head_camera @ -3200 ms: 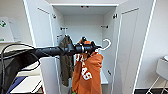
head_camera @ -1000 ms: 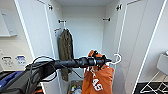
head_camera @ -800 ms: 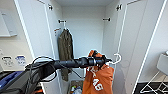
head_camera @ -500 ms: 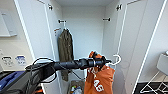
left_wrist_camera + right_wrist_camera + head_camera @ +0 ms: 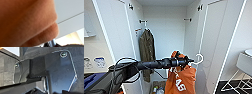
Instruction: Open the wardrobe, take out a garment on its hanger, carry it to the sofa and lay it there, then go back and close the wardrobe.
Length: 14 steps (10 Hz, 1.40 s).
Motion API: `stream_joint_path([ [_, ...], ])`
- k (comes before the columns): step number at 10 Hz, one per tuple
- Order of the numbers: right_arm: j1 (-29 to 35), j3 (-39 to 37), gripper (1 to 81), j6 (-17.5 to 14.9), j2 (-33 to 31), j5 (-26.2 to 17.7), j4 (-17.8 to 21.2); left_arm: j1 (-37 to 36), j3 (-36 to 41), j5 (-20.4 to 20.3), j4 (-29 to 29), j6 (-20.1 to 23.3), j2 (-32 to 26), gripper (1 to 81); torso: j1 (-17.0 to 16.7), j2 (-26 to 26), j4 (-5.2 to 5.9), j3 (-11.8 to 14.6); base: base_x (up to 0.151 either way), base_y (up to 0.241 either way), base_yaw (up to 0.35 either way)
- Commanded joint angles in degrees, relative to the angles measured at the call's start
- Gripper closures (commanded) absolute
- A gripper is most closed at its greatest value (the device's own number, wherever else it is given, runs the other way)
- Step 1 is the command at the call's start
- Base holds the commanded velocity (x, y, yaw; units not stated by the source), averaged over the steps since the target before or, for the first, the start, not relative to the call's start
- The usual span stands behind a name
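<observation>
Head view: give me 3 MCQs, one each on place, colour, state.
1. Where does the olive jacket hang?
A. On the rail inside the wardrobe
B. On a door handle
C. On the white chair

2. What colour is the garment at the left gripper?
A. Blue
B. Rust-orange
C. Grey

3. How do the wardrobe doors stand?
A. Both shut
B. One shut
C. Both open

Answers: A, it hangs from the rail at the interior's left; B, orange fleece with white print; C, both doors are swung wide, interior exposed.
</observation>
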Motion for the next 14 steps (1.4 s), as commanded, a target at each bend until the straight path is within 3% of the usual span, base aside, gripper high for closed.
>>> stream_joint_path([
  [1,2.4,0.7,1.0,-0.2,0.4,-2.9,0.3,-12.7,1.0,-3.0,2.7,1.6,0.6,81.1,0.0,0.0,0.0,0.0,0.0,0.0,-0.225],
  [13,2.3,0.9,1.0,-0.2,0.4,-2.9,0.1,-12.8,1.9,-3.2,2.8,1.6,0.1,81.1,0.0,0.0,0.0,0.0,0.0,0.0,-0.242],
  [14,2.3,0.9,1.0,-0.2,0.5,-2.9,0.1,-12.8,1.9,-3.2,2.8,1.6,0.2,81.1,0.0,0.0,0.0,-3.3,0.0,0.0,-0.244],
])
